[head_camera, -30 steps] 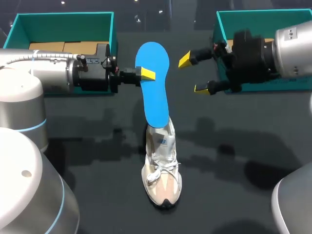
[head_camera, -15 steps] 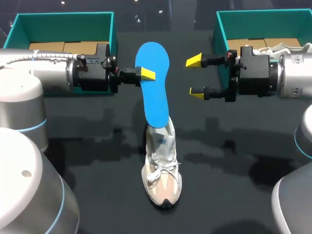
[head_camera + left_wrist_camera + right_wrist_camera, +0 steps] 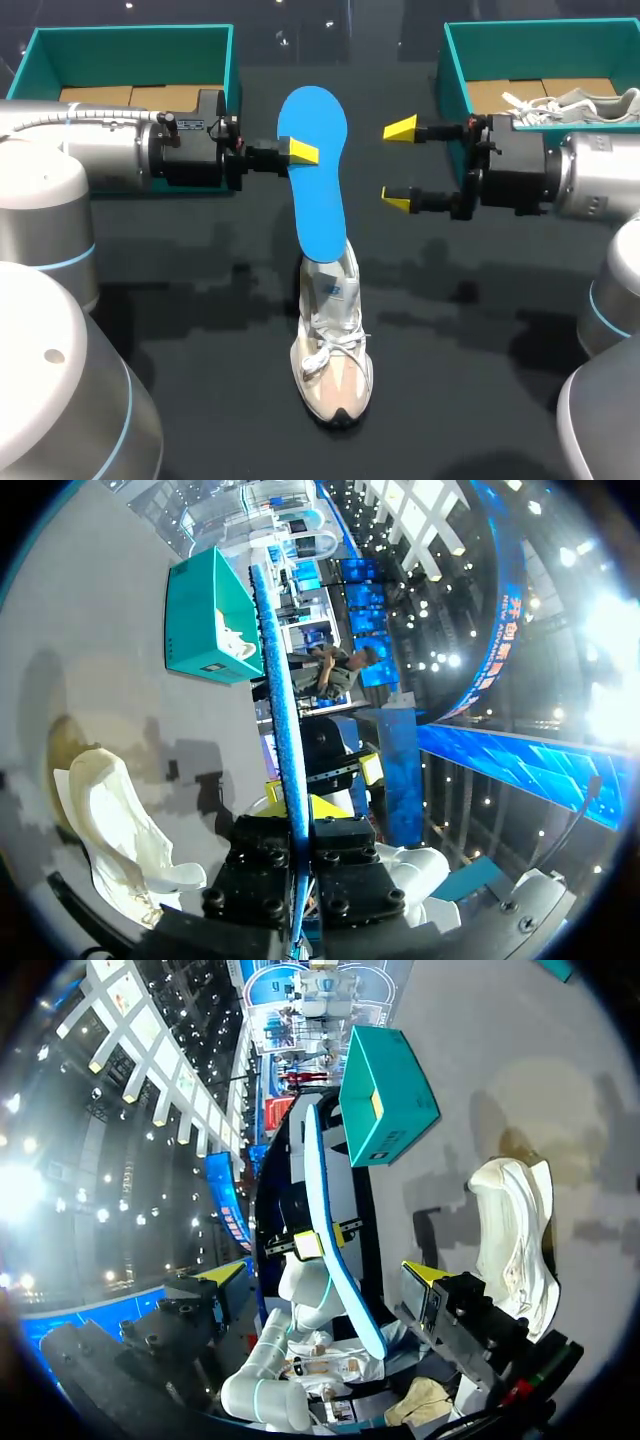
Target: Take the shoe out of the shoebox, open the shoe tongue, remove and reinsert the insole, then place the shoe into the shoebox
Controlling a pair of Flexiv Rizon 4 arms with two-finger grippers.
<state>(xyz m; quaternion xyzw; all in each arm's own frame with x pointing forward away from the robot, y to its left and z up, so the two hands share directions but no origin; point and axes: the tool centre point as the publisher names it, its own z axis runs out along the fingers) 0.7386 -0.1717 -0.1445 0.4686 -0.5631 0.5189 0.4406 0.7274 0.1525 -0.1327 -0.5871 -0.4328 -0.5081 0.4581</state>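
The left gripper (image 3: 300, 152) has its fingers clamped on the edge of the blue insole (image 3: 318, 180), whose lower end hangs in the air clear of the shoe (image 3: 333, 350) resting mid-worktop (image 3: 200, 300). The right gripper (image 3: 399, 164) waits just beside the insole, fingers apart and empty. The insole probably travels best kept in line with the shoe's length, with the right gripper steadying the shoe against tipping.

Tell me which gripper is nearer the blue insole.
Left. The left gripper grips the blue insole by its edge; the right gripper hangs open beside it, without touching.
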